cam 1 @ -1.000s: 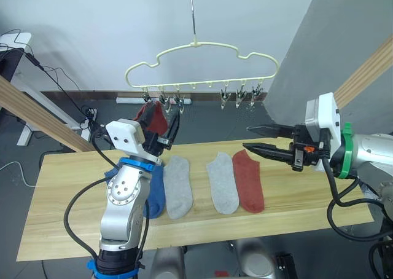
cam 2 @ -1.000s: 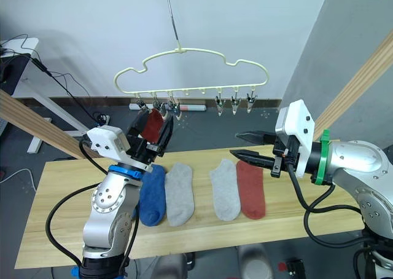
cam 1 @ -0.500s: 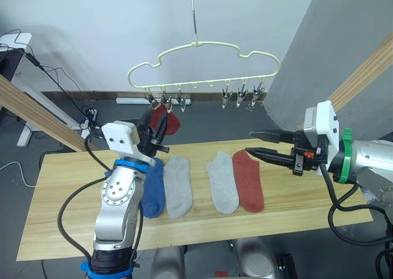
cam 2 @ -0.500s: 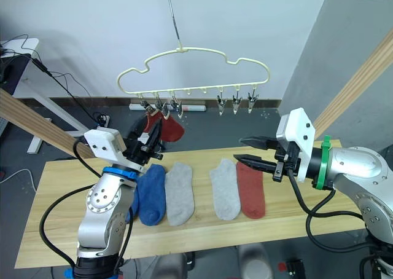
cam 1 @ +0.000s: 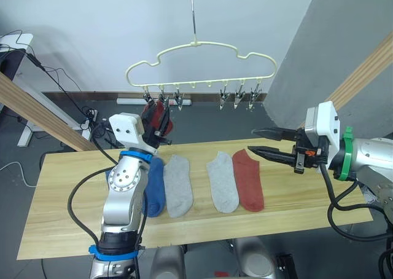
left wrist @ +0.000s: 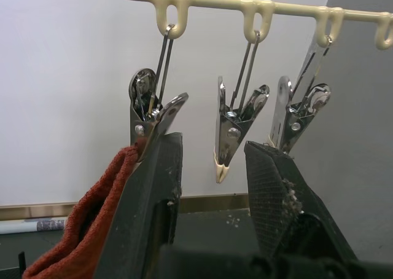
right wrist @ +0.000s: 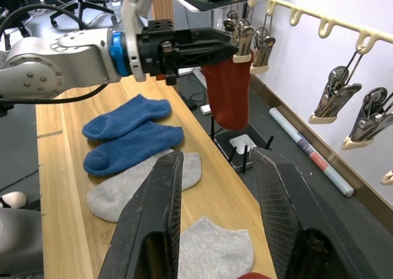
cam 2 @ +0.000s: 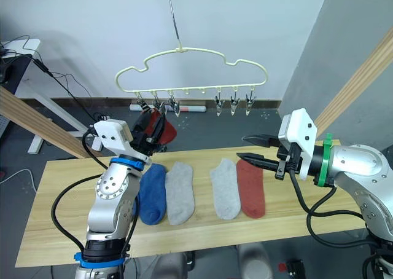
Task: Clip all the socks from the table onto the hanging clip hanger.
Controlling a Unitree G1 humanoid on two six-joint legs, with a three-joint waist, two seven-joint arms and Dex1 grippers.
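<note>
One rust red sock clipped on clip hanger, both grippers spread (two blue socks tabled).

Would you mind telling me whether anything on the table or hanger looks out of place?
Nothing stands out. One rust red sock hangs from a clip on the clip hanger; the other socks lie flat in a row on the table.
</note>
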